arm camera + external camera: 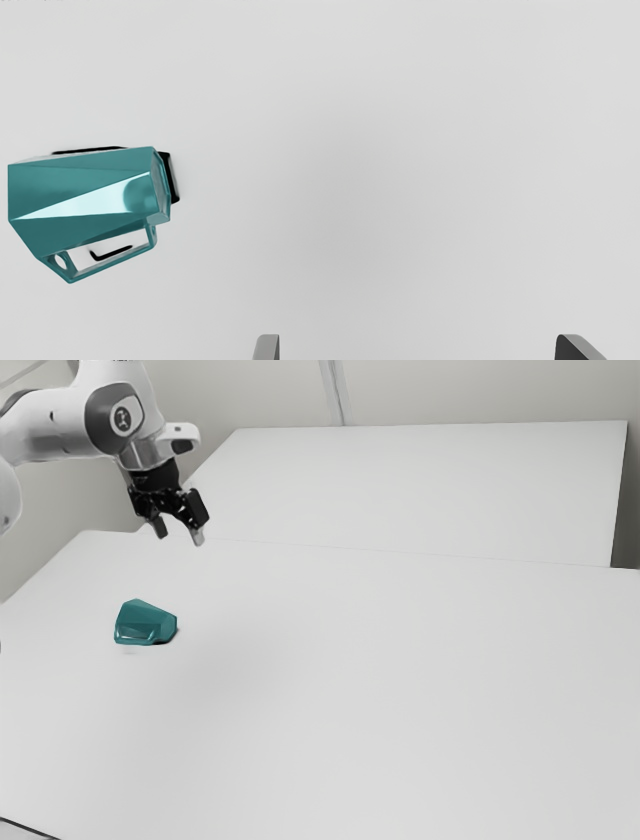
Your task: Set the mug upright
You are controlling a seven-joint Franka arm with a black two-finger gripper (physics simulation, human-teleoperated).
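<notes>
The mug (145, 624), teal, glossy and faceted, lies on its side on the white table (380, 690), near the exterior view's left. Its narrower end points to the exterior view's right. In the wrist view its angular handle (112, 262) sticks out on the side toward the fingertips, and dark shadow edges the mug along its opposite side and around the narrower end.

Farther back, and raised above the table, hangs the gripper (179, 536), wide open, with nothing held. The wrist view shows the fingers (267, 347) well apart, and the mug off to one side of the space between them, touching neither. The white arm (50, 425) comes in from the exterior view's upper left.

Beyond the table, past a thin seam, stands a broad white panel (430, 480), and behind that a pale wall (270, 390).
</notes>
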